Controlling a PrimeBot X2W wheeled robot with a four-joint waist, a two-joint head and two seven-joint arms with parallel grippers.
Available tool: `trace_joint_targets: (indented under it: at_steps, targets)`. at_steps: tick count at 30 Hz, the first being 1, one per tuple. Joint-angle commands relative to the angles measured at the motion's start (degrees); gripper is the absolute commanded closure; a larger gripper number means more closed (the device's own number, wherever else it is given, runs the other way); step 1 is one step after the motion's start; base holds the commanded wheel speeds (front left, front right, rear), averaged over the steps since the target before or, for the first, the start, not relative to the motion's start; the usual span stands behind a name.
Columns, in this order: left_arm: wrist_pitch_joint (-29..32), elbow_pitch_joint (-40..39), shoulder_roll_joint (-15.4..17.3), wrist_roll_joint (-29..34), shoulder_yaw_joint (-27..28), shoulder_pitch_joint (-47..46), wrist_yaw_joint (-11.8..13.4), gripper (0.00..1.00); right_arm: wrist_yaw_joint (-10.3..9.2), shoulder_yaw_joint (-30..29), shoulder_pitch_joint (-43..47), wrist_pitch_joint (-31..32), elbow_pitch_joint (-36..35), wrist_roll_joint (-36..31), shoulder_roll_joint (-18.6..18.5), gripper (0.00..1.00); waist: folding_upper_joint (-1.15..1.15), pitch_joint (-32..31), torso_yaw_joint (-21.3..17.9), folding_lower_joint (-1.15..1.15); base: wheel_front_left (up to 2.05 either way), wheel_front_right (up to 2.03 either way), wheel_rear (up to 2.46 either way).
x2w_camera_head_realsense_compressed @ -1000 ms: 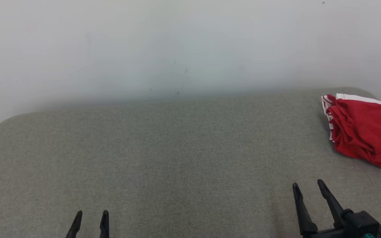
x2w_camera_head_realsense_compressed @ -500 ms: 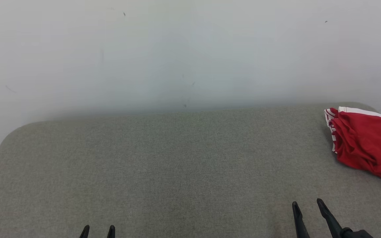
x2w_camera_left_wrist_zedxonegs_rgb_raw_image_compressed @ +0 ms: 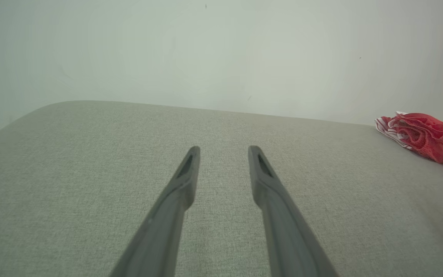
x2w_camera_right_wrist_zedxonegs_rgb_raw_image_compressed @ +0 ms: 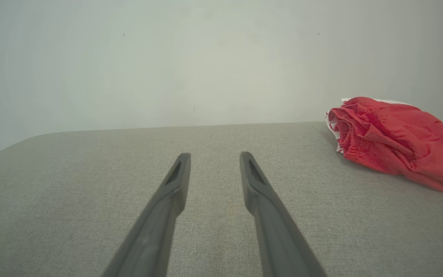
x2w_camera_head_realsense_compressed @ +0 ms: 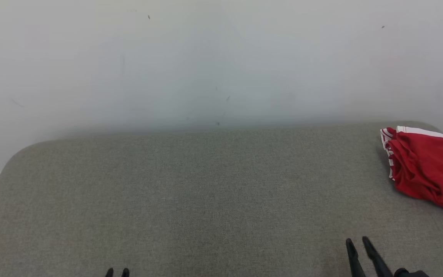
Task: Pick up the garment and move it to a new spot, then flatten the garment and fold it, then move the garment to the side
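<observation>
moved since earlier: head camera has tipped up, so the wall (x2w_camera_head_realsense_compressed: 206,57), the grey table (x2w_camera_head_realsense_compressed: 206,192) and both grippers sit lower in the head view. the garment (x2w_camera_head_realsense_compressed: 427,169) has not shifted on the table. the right gripper's finger gap looks a little narrower.
garment place: far right corner of the table, a crumpled red heap whose right end is cut off by the head view's edge.
left gripper (x2w_camera_head_realsense_compressed: 117,272): fingers parted, nothing between them, at the near edge left of centre, well apart from the garment.
right gripper (x2w_camera_head_realsense_compressed: 356,240): fingers parted, empty, at the near edge on the right.
key relation: the garment lies farther off and to the right of the right gripper. the right arm is plainly nearer; the left would have to cross the whole table.
long axis: the heap slants from its white-striped edge at far left to near right.
head view gives: the layout and both grippers together.
right wrist view gives: the heap's height and folds, side-on and large.
left wrist view gives: the same heap, small and distant.
</observation>
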Motion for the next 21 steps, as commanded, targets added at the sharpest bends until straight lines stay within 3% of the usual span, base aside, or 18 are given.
trace_joint_targets:
  at_steps: [1,4,21]
  targets:
    - [0.01,0.78,-0.03,-0.09,-0.08,0.21,-0.01,1.00,0.00,0.10,0.26,0.12,0.77,0.09,0.15,1.00,0.00,0.01,0.00,0.00,0.00,0.00,0.00]
    - [0.14,1.51,-0.03,-1.00,-0.18,0.19,-0.02,1.00,0.00,0.03,0.53,0.41,1.38,1.01,0.32,1.00,0.00,0.05,0.00,0.00,0.00,0.00,0.00]
    - [2.82,5.36,-0.02,-20.90,-0.71,-4.86,-0.71,1.00,-0.01,-4.50,-3.97,5.80,4.85,22.09,-0.09,1.00,0.00,0.94,0.00,0.00,0.00,0.00,0.00]
